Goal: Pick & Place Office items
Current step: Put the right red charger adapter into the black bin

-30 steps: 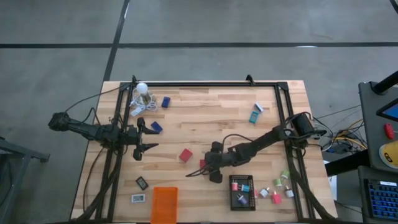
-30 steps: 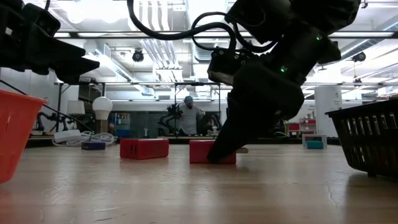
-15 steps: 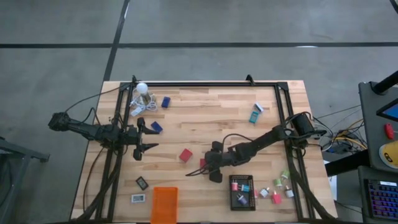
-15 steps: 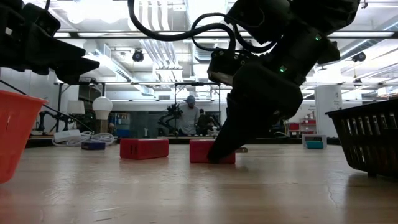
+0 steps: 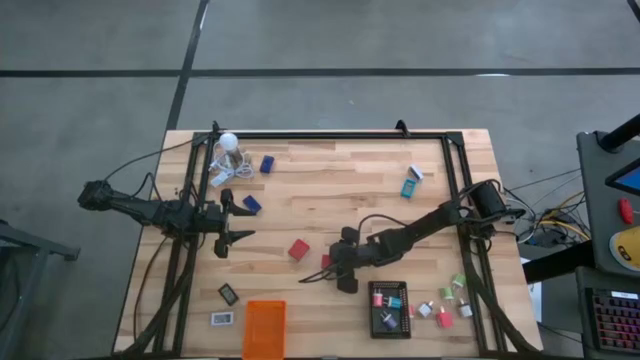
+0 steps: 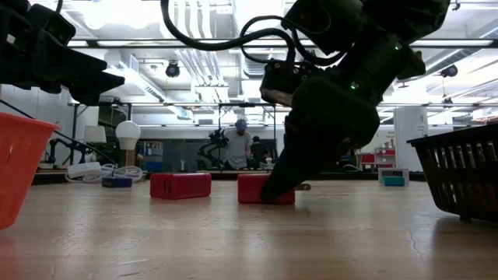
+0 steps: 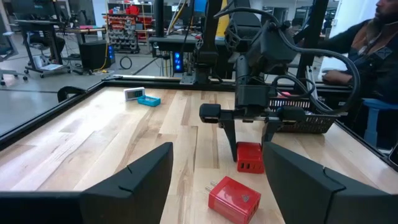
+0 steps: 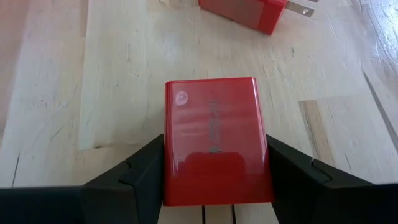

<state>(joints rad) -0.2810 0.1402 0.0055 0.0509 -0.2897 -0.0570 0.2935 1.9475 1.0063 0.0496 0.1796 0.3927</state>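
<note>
Waiting out at the table's left edge, well to the left of the red cube [image 5: 325, 262] that is the landmark here, the left gripper [image 5: 236, 222] hangs above the wood with its fingers parted and nothing between them. A second red cube [image 5: 298, 249] lies just left of the landmark, near but apart from it. The right gripper [image 5: 341, 270] is down on the landmark cube, which sits flat on the table with a finger [image 8: 140, 171] pressed to each side wall, so the grasp looks made. To do this step well, I would lift straight up, keeping the block level and clear of its neighbour, then carry it right toward the black tray [image 5: 373, 309].
</note>
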